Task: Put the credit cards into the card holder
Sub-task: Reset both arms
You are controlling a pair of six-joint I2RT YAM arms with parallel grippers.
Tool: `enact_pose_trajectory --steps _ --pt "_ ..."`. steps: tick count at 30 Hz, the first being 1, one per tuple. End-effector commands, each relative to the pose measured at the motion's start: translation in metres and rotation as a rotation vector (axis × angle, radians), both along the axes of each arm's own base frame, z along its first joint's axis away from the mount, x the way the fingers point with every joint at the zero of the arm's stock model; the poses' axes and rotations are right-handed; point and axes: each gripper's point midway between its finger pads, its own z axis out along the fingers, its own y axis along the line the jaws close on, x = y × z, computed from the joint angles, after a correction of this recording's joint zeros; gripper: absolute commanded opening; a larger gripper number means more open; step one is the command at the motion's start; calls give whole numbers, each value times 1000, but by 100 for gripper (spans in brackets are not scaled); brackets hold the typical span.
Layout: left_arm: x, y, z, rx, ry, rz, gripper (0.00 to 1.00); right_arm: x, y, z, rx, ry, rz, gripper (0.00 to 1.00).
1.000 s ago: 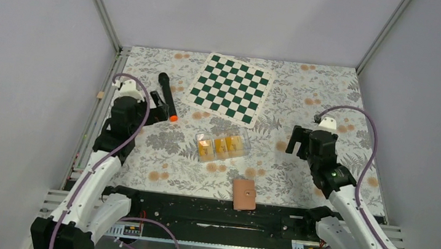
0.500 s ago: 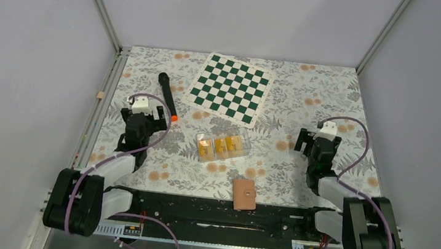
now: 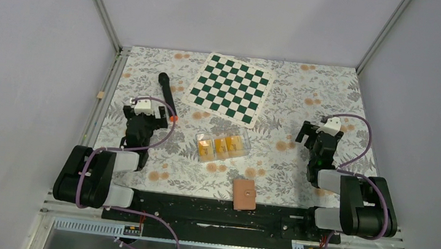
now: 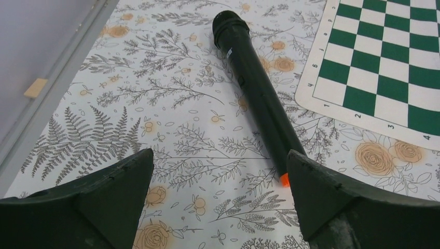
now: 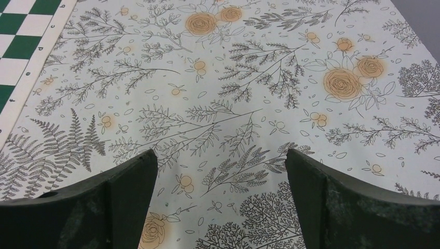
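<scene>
Credit cards (image 3: 222,146) sit in a clear box (image 3: 199,137) mid-desk (image 3: 314,94), with the closed card holder (image 3: 244,194) at its 6 o'clock. Left fingers (image 4: 104,199) at 9 o'clock and right fingers (image 5: 106,202) at 3 o'clock are spread wide, empty.

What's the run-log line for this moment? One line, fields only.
left gripper: open, empty | right gripper: open, empty | credit cards: in clear box | card holder: closed, untouched | grasped: nothing
</scene>
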Motion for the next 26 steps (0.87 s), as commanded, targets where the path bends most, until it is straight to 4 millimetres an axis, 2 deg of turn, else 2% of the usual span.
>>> enact_pose_trajectory --steps 1,26 --pt "9 -2 28 -2 -108 -20 99 14 -1 27 14 -107 -12 100" --pt "9 -2 27 -3 -104 -24 99 14 -1 27 14 -105 -12 99"
